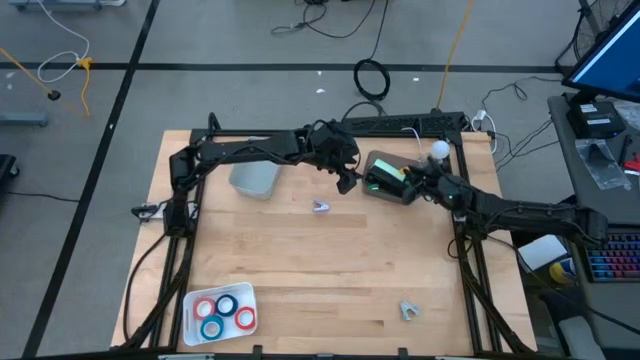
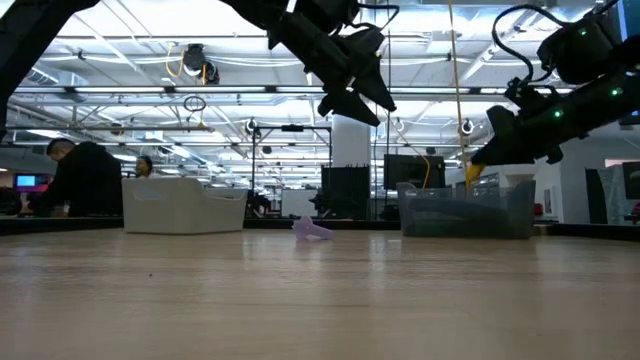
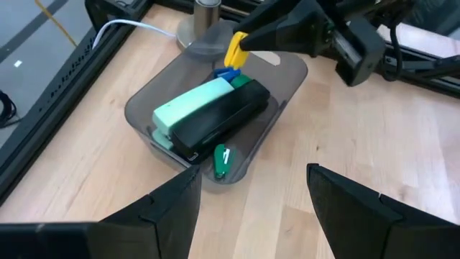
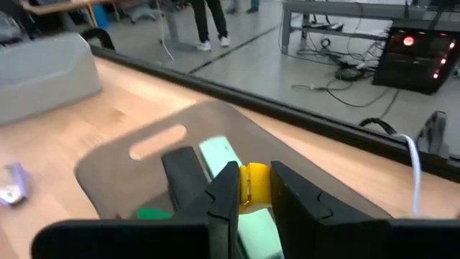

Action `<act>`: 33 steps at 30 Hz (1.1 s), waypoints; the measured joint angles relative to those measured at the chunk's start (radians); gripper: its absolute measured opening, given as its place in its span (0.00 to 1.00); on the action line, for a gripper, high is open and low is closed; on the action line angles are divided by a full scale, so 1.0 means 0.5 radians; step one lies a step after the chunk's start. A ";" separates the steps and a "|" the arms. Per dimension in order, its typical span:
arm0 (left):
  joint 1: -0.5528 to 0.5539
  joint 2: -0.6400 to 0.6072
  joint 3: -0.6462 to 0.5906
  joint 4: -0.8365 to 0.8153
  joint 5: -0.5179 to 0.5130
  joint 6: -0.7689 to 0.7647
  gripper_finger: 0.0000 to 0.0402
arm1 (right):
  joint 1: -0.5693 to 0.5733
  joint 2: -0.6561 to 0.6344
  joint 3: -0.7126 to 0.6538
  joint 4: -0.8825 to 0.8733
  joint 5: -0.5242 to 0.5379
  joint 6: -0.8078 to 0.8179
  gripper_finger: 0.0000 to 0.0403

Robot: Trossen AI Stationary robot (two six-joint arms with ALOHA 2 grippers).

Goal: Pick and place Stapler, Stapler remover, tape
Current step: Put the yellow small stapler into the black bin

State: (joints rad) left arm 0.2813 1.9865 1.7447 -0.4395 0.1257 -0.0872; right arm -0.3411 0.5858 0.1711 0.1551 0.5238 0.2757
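Note:
A green and black stapler (image 3: 208, 111) lies in a dark see-through bin (image 3: 144, 101) near the table's far edge. My right gripper (image 4: 253, 180) is shut on a small yellow piece above that bin. My left gripper (image 3: 253, 180) hangs open in the air just left of the bin (image 1: 395, 192) and touches nothing. A purple staple remover (image 1: 321, 206) lies on the table, and a grey one (image 1: 408, 311) sits near the near edge. Red and blue tape rolls (image 1: 222, 310) lie in a white tray. My right gripper pinches the small yellow piece (image 4: 255, 188) between its two fingertips. The fingers (image 3: 277, 32) slant down from the table's right side. The piece (image 3: 236, 49) is lifted clear, above the far end of the stapler and a blue item (image 3: 228, 72) in the bin.
A pale grey bin (image 1: 255, 178) stands left of my left gripper. The white tray (image 1: 245, 295) sits at the near left corner. A small green item (image 3: 221, 160) lies in the dark bin beside the stapler. Bare wood spans the table's middle. People sit in the room beyond.

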 joint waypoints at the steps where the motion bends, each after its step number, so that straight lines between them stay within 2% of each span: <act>1: 0.000 0.000 0.000 0.001 0.000 0.000 0.64 | -0.001 -0.001 0.000 -0.028 0.004 0.000 0.13; 11: -0.001 0.000 0.000 -0.003 -0.005 0.000 0.64 | -0.001 0.000 0.000 -0.321 0.008 0.023 0.13; 19: -0.001 0.000 0.000 -0.002 -0.005 -0.024 0.64 | -0.002 -0.001 0.000 -0.393 0.051 -0.001 0.14; 27: -0.005 0.000 0.000 -0.002 -0.005 -0.040 0.64 | -0.002 -0.001 0.000 -0.394 0.039 0.000 0.20; 33: -0.005 0.000 0.000 -0.002 -0.005 -0.041 0.64 | -0.002 -0.001 0.000 -0.378 0.039 -0.003 0.21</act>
State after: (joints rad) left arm 0.2790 1.9865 1.7447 -0.4404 0.1231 -0.1078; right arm -0.3420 0.5854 0.1711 -0.0338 0.5430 0.2740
